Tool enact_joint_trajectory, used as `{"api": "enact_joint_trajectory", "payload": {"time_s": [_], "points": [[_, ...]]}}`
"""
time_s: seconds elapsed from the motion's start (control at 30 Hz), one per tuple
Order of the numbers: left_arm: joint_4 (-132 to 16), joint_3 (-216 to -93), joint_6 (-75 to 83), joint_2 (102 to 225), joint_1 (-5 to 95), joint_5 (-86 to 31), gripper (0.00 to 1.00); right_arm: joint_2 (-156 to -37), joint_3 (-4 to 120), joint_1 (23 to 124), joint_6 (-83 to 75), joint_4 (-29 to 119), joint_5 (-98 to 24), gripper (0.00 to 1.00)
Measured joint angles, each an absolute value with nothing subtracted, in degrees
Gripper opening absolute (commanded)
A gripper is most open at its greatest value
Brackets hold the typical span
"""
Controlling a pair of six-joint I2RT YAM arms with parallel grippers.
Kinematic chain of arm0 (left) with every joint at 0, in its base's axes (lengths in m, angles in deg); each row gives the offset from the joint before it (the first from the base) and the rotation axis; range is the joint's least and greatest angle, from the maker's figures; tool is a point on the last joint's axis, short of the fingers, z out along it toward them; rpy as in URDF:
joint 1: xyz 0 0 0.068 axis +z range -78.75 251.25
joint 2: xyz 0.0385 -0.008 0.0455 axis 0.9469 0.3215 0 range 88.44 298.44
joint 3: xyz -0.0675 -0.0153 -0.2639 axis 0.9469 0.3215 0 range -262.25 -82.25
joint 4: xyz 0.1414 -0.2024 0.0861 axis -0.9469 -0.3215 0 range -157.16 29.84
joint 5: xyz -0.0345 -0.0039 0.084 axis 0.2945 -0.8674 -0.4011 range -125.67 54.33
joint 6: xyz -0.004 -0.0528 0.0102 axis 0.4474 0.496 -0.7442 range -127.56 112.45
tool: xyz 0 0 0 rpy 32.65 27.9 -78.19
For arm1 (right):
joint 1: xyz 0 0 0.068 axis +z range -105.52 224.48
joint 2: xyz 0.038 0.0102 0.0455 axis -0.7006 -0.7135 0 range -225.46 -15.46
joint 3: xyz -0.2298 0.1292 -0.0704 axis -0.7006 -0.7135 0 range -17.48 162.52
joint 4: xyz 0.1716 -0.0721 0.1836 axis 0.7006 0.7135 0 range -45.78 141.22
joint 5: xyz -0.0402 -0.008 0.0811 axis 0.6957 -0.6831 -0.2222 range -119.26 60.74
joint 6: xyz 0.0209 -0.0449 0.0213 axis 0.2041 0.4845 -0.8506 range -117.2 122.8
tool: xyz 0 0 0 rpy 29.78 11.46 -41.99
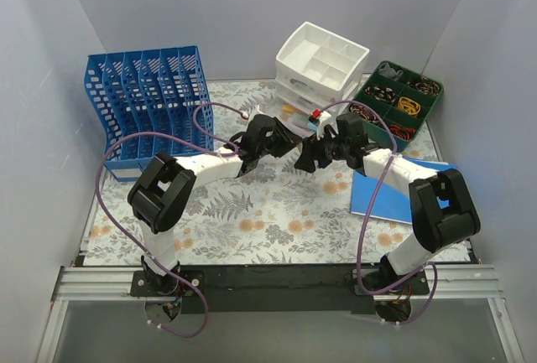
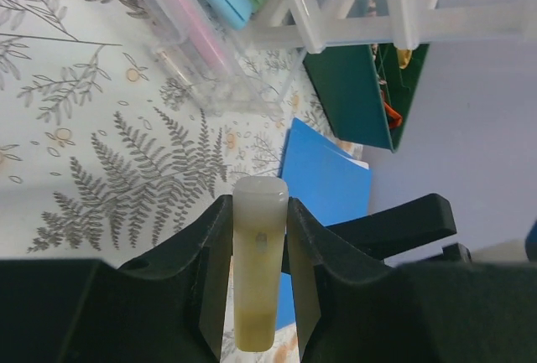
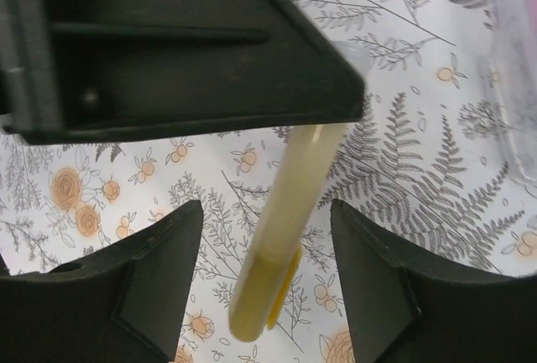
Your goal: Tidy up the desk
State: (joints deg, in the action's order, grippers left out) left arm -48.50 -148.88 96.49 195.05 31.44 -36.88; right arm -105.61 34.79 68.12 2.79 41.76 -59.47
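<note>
**Pen, pale yellow translucent plastic [image 2: 258, 271], clamped in left end effector [image 2: 257, 205] above mid-desk**

The left end effector's two black fingers press on either side of the pen. The barrel's rounded pale end reaches just past the fingertips.

The right end effector [image 3: 266, 210] faces it with its jaws spread wide. In the right wrist view the pen's deeper yellow end hangs between those two fingers, with a clear gap on each side, so nothing is gripped there.

In the top view both end effectors meet nose to nose, just toward 12 o'clock from the middle of the desk [image 1: 252, 212]. The desk is a flat top printed with pale ferns and orange flowers. It fills the floor between the grey walls, and its black front rail runs along 6 o'clock by the arm bases.

Around the meeting point:
- At 12 o'clock, close behind the end effectors, stands a white plastic drawer unit [image 1: 323, 61] with an open compartment top.
- A clear plastic drawer [image 2: 193, 44] lies on the desk in front of it, holding pink, blue and green pens.
- At 2 o'clock sits a dark green compartment tray [image 1: 401, 103] holding small mixed items.
- At 4 o'clock a flat blue notebook [image 1: 394, 191] lies on the print, partly under the right arm.
- At 10 o'clock stands a blue slotted plastic file rack [image 1: 147, 99].
</note>
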Motion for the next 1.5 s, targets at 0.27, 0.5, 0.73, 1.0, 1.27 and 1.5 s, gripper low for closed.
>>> {"api": "enact_joint_trajectory", "payload": {"time_s": [0.27, 0.5, 0.73, 1.0, 1.27, 1.5], "points": [[-47.4, -151.3, 97.9, 195.1, 31.4, -33.8, 0.24, -105.9, 34.8, 63.4, -0.1, 41.2, -60.6, 0.05], [-45.8, -151.8, 96.4, 195.1, 31.4, -32.7, 0.98, -105.9, 35.0, 61.3, -0.2, 41.2, -60.6, 0.01], [-44.2, -152.1, 93.8, 194.9, 31.6, -32.2, 0.98, -108.0, 41.0, 60.5, 5.1, 43.9, -58.9, 0.01], [-43.4, -147.2, 88.6, 189.1, 33.9, -33.1, 0.98, -121.2, 58.6, 60.7, 16.6, 52.0, -57.9, 0.01], [-43.9, -143.5, 82.8, 182.0, 37.9, -33.8, 0.98, -128.6, 69.7, 63.0, 21.9, 56.7, -51.1, 0.13], [-47.4, -143.5, 76.0, 178.7, 39.7, -33.5, 0.98, -131.8, 74.0, 65.6, 24.1, 58.1, -44.2, 0.40]]}}
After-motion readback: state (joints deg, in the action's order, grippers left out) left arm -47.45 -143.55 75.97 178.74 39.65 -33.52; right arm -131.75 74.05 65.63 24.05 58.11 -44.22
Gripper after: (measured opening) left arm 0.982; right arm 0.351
